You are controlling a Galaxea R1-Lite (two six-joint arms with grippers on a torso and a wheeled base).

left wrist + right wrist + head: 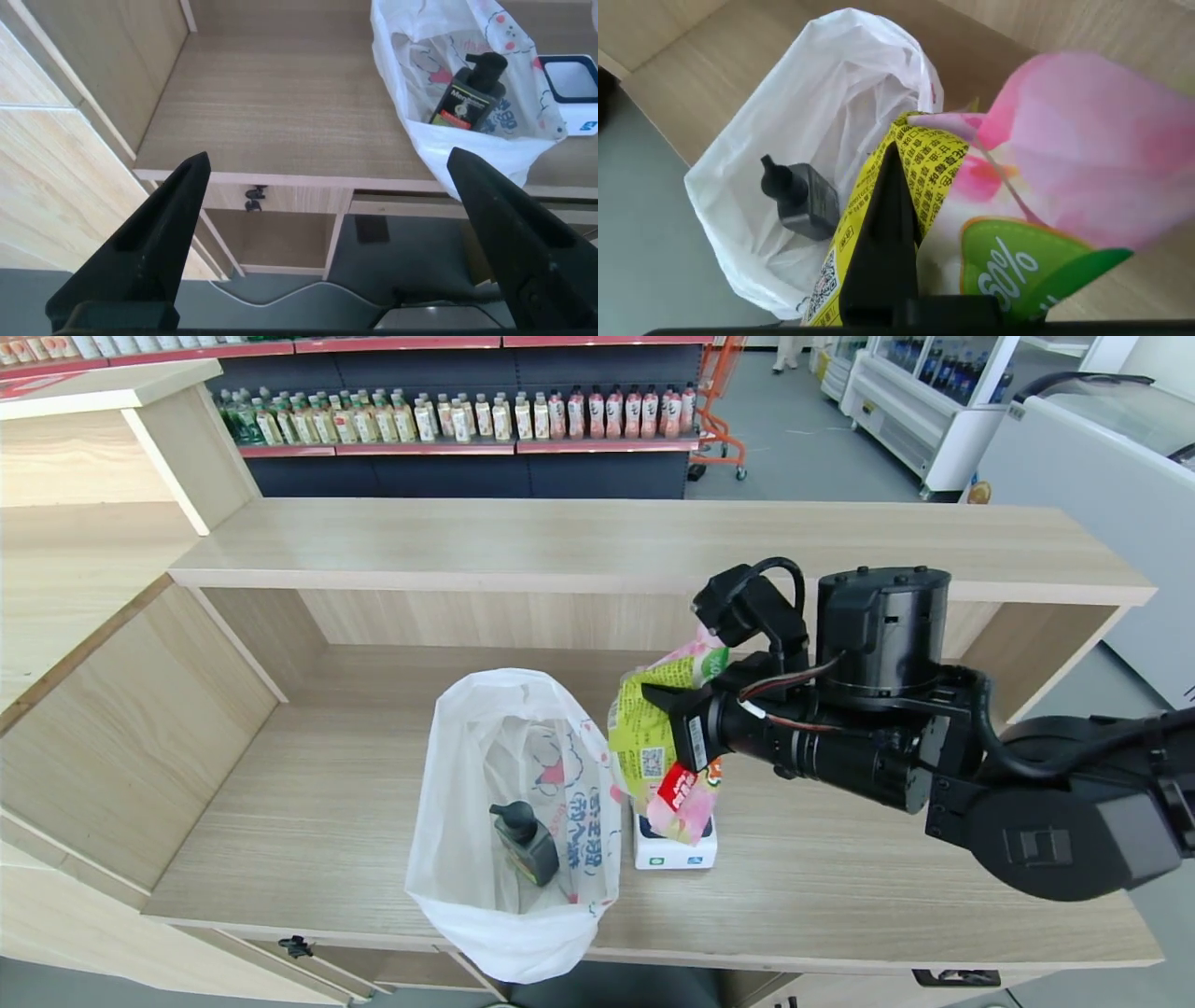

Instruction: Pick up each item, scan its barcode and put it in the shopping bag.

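Firstly, we list the snack packet (653, 747): yellow-green and pink wrapper with a printed code on its near face. It is held in the air just to the right of the shopping bag (448, 803), above the wooden counter (308, 803). The right gripper (674, 714) has it pinched at about mid-height, its fingers closed against the wrapper's two faces. In the right wrist view one black finger (887, 233) lies along the yellow panel, and the pink upper part bulges past it.

Next, the shopping bag: thin white plastic with a cartoon print, standing open near the counter's front edge, its lower part drooping over that edge. We note that its right-hand rim is just beside the packet. Inside, low down, we count one dark pump bottle (526, 845), taking up the middle of the bag's floor.

Directly under the packet we record a white box (674, 854) with blue trim, resting on the counter just beside the bag.

The left gripper (329, 161) hangs beyond the counter's near edge, fingers spread wide, nothing between them.

Further out we list a raised wooden ledge (653, 541) behind the worktop, a shelf of bottled drinks (467, 420), an orange trolley (724, 425) and white display freezers (934, 411).
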